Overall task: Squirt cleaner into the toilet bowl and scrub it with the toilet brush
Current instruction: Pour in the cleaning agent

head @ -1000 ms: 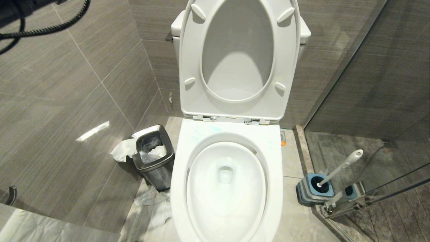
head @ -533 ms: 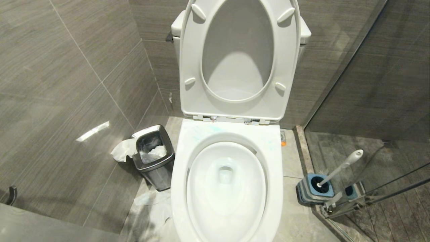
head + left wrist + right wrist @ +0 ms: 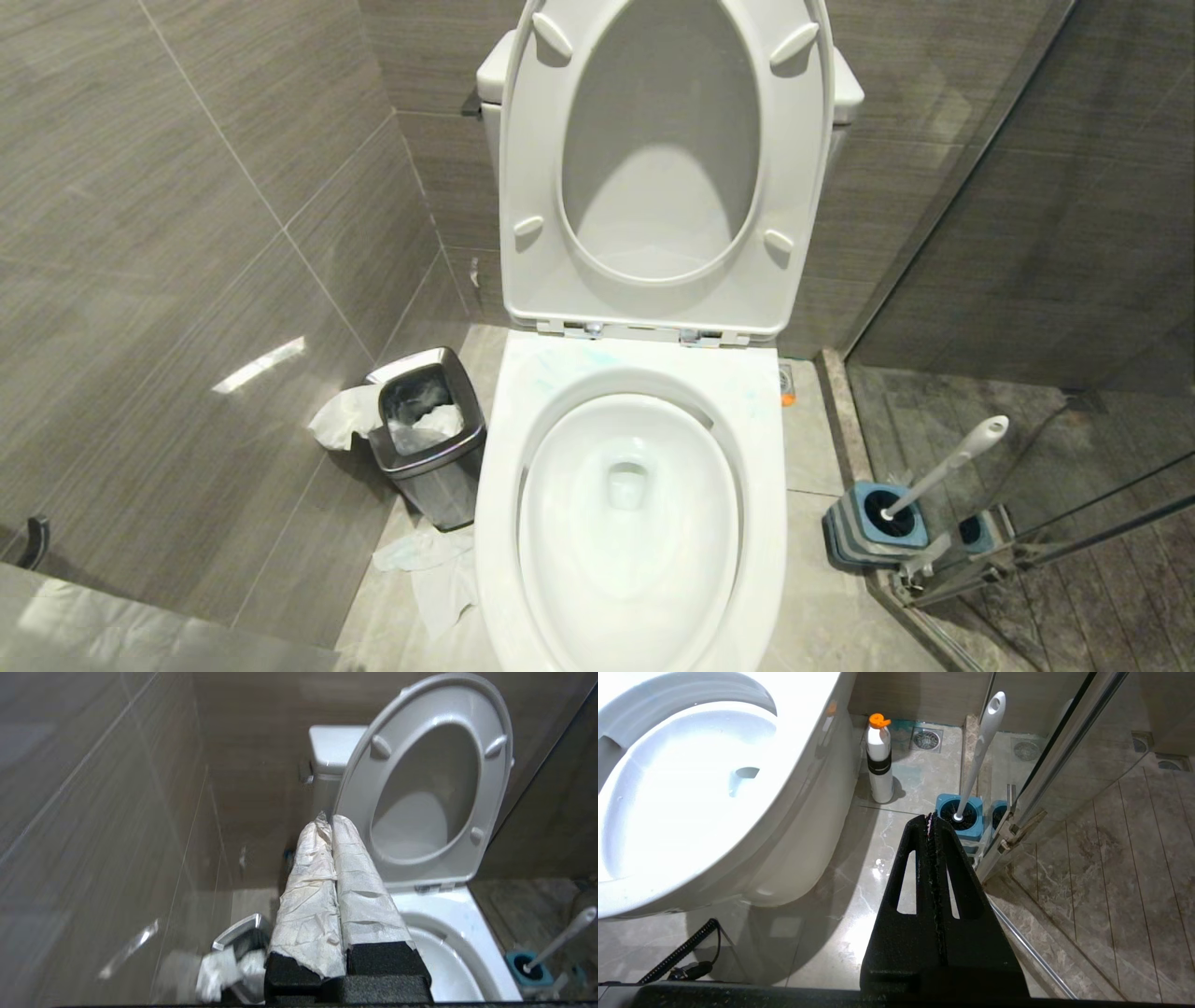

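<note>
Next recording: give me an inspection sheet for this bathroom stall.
Surface: tiled floor, wet patches.
Job's things: toilet bowl open, seat raised; toilet brush standing in its blue holder; cleaner bottle upright beside the bowl.
Clutter: steel bin with paper; tissue on the floor.
End effectors: left end effector shut, paper-wrapped, empty; right end effector shut, empty.
Cables: coiled cable.
Surroundings: tiled walls, glass shower door.
</note>
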